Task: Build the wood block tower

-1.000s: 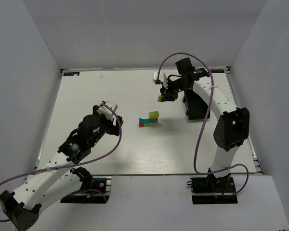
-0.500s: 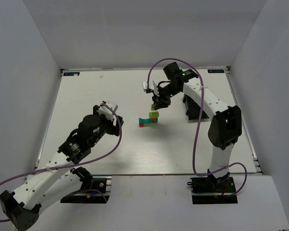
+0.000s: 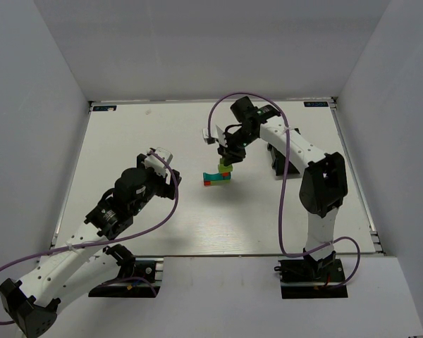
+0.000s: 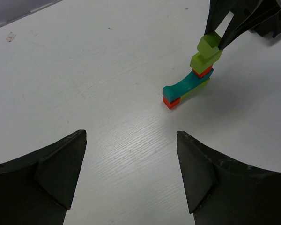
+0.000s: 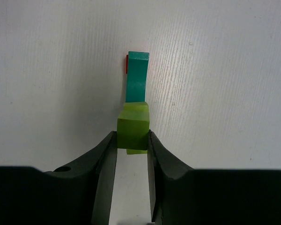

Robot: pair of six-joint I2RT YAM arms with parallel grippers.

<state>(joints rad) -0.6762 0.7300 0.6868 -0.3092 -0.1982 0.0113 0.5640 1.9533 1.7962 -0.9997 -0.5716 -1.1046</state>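
Observation:
The wood block tower (image 3: 218, 176) stands mid-table: a red block at the bottom, a teal arch, a red block and a lime green block (image 4: 203, 59) on top. It also shows in the left wrist view (image 4: 187, 86). My right gripper (image 3: 227, 159) is shut on another lime green block (image 5: 133, 126) and holds it right over the tower's top, touching or nearly touching it. In the right wrist view the teal arch (image 5: 136, 77) shows beyond the held block. My left gripper (image 4: 131, 178) is open and empty, well to the left of the tower.
A black rectangular bin (image 3: 283, 158) stands right of the tower, behind my right arm. The white table (image 3: 127, 141) is enclosed by grey walls on three sides.
My right gripper has carried the lime green block from the back of the table forward and left, down onto the tower's top. The left arm has not moved.

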